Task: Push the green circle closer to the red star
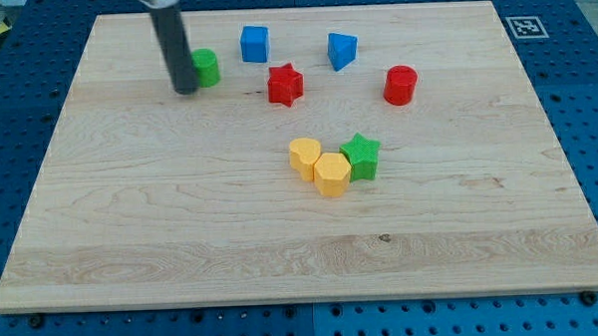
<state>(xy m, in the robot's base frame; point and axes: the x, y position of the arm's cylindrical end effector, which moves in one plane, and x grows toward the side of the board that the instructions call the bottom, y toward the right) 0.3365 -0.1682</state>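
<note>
Our tip (186, 89) sits touching the green circle (207, 67) on its left, at the desk's (132, 244) upper left; we have no hand to grasp with. We should push rightward, slightly downward, toward the red star (285, 85).

Bare board (246, 90) between circle, star

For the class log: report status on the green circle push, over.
My tip at green circle's left side, touching or nearly. Red star to its right, apart. Path between them clear; blue cube sits above it.
</note>
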